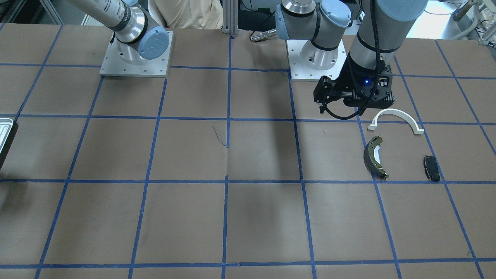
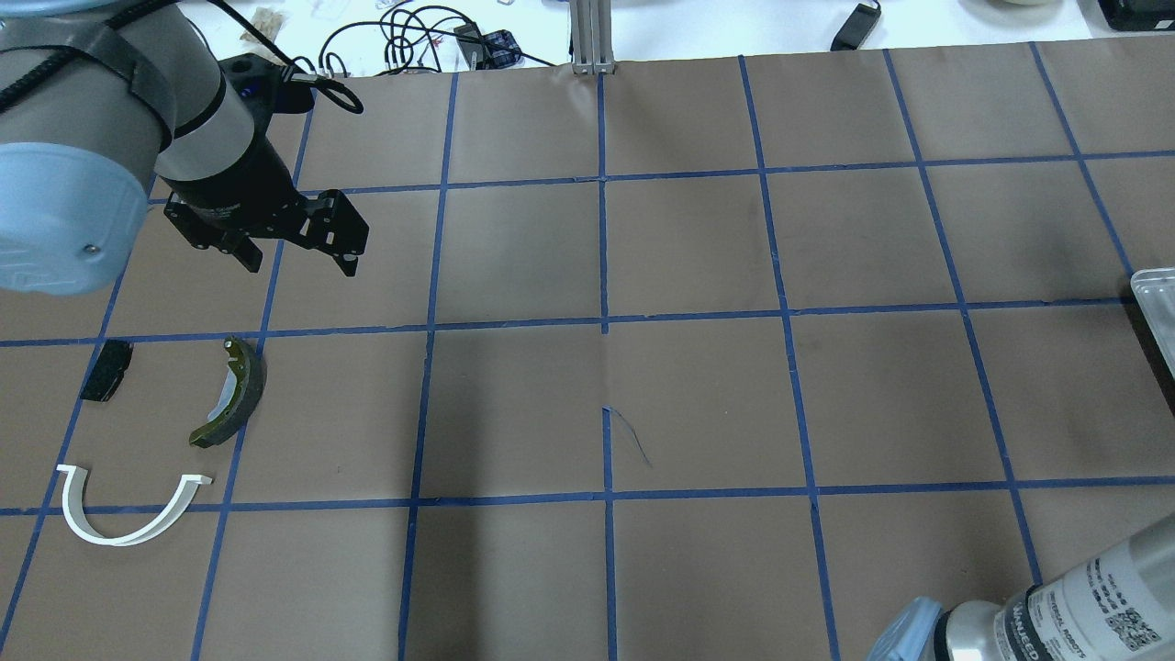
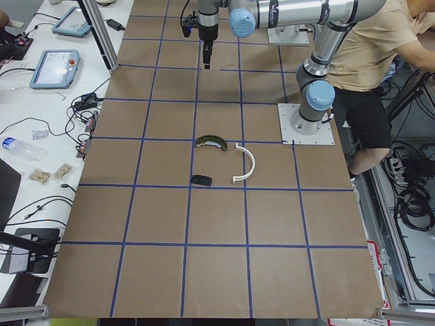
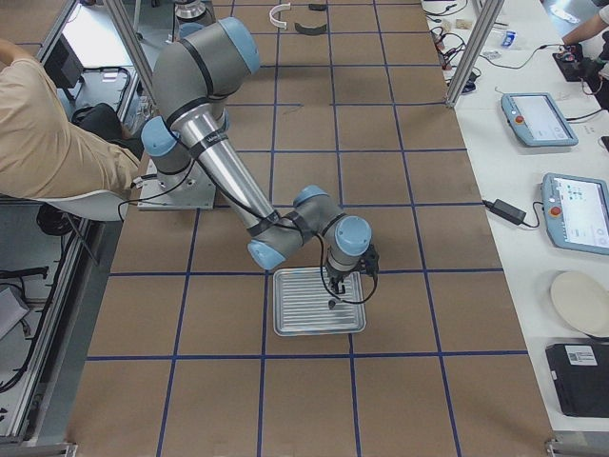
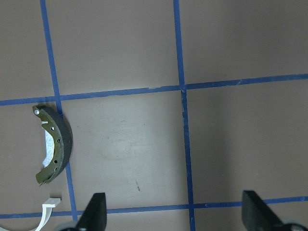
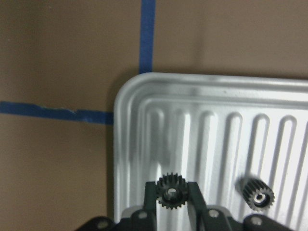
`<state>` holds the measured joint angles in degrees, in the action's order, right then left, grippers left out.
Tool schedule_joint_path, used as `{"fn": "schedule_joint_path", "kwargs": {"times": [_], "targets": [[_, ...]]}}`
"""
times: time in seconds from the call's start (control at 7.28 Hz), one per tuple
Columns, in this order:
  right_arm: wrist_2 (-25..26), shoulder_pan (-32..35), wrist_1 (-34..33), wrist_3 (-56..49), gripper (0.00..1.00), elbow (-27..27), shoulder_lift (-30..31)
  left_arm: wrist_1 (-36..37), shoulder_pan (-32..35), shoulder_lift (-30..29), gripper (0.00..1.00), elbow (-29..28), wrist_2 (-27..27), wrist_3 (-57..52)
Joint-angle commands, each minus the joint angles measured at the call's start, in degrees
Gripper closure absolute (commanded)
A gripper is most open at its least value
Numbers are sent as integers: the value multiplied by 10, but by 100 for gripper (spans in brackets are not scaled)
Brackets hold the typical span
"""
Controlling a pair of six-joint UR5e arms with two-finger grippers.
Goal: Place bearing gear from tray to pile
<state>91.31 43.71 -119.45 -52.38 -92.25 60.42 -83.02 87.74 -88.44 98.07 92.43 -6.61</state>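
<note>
In the right wrist view my right gripper [image 6: 172, 193] is shut on a small black bearing gear [image 6: 171, 190], its fingers against both sides, above the silvery ribbed tray [image 6: 120, 144] near a corner. A second small black gear shape [image 6: 257, 193] shows on the tray to the right. The exterior right view shows this gripper [image 4: 331, 301] over the tray [image 4: 285, 328]. My left gripper [image 2: 298, 262] is open and empty, hovering beside the pile: a white half-ring arch [image 2: 119, 540], an olive-and-black brake shoe [image 2: 240, 390] and a flat black brake pad [image 2: 107, 370].
The tray's edge shows at the end of the table [image 2: 1157, 303] near my right arm. Blue tape lines grid the brown table. A person in a beige shirt [image 4: 48, 124] sits by the robot bases. Tablets and cables lie on the side bench [image 4: 538, 119].
</note>
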Motion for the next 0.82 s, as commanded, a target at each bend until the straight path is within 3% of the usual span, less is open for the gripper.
{"fn": "schedule_joint_path", "kwargs": {"times": [0.0, 0.41, 0.69], "targets": [[3, 92, 38, 95, 86, -4, 60, 4, 0, -1, 0, -1, 0, -6], [-4, 322, 44, 381, 86, -3, 63, 5, -1, -1, 0, -2, -1, -7], [-43, 479, 13, 519, 87, 1, 39, 5, -1, -2, 0, -7, -5, -7]]}}
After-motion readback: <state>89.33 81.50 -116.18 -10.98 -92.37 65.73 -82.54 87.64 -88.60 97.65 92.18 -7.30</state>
